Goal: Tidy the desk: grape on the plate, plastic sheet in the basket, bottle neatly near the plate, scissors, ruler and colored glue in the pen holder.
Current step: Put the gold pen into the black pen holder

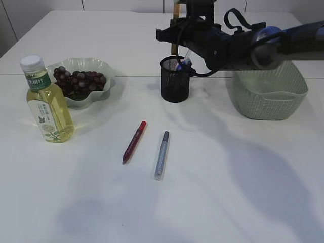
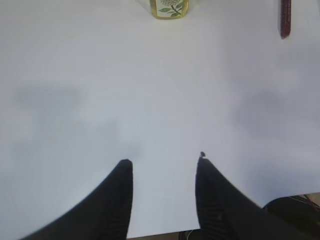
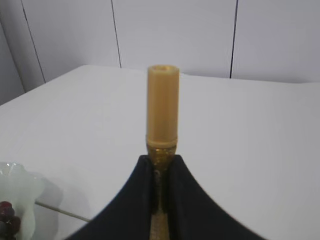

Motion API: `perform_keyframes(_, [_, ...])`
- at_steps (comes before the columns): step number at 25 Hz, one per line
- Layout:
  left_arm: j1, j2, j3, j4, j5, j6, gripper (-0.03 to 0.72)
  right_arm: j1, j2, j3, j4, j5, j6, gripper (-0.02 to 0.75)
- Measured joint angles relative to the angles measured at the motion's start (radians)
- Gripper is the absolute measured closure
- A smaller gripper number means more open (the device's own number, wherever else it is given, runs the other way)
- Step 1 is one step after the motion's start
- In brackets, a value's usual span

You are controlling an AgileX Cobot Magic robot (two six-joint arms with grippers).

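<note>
Leftmost, one bottle (image 1: 46, 101) stands at the plate's (image 1: 104, 66) 8 o'clock, grapes (image 1: 80, 81) already plated. Two glue pens (image 1: 134, 142) lie mid-worktop, awaiting pickup. One pen holder (image 1: 175, 81) sits beneath the right gripper (image 3: 160, 165), jaws clamped on a gold glue stick (image 3: 162, 102), likely for dropping in. The left gripper's (image 2: 164, 167) jaws hang half-open, empty. One basket (image 1: 268, 98) sits rightmost.

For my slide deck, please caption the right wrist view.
Right gripper shut on a gold glue pen, cap up, above the white table.
</note>
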Motion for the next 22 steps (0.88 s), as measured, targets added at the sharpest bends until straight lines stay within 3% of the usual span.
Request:
perform_keyframes(16, [0.0,0.0,0.0,0.011,-0.001,0.0,0.379,-0.006,0.047,-0.033,0.016,0.042,-0.001,0.685])
perform_keyframes(22, [0.0,0.0,0.0,0.011,-0.001,0.0,0.379,-0.006,0.059,-0.033,0.016,0.068,-0.002,0.62])
